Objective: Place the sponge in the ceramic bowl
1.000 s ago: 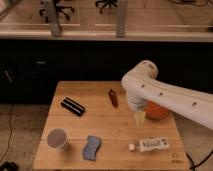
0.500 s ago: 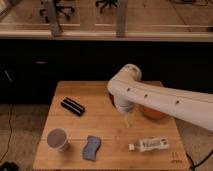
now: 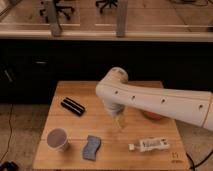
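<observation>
The blue-grey sponge point(image 3: 91, 147) lies flat near the front edge of the wooden table point(image 3: 75, 122), right of the white cup. The orange-red ceramic bowl point(image 3: 151, 116) is mostly hidden behind my white arm point(image 3: 155, 102); only a sliver shows at the right. My gripper point(image 3: 119, 121) hangs over the middle of the table, pointing down, up and to the right of the sponge and apart from it. Nothing is visibly held in it.
A white cup point(image 3: 57, 139) with a brownish inside stands at the front left. A black rectangular bar point(image 3: 73, 106) lies at the left middle. A white tube point(image 3: 149, 145) lies at the front right. A dark cabinet front rises behind the table.
My arm has swung left across the table, from over the bowl toward the middle. The gripper now sits lower and closer to the sponge. The objects have not moved.
</observation>
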Action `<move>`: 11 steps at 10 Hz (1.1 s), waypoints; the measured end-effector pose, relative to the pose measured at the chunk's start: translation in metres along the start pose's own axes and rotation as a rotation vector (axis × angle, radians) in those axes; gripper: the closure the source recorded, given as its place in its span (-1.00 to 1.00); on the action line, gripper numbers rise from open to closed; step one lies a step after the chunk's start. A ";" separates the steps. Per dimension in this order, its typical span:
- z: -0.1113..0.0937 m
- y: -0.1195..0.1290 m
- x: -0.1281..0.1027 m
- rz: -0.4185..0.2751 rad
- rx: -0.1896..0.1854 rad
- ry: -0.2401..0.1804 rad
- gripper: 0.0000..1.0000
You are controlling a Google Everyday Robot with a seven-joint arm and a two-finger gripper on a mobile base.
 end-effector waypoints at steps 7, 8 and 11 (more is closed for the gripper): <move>0.016 -0.013 -0.025 -0.188 -0.011 -0.017 -0.60; 0.020 -0.015 -0.030 -0.222 -0.013 -0.019 -0.60; 0.034 -0.021 -0.045 -0.309 -0.019 -0.026 -0.60</move>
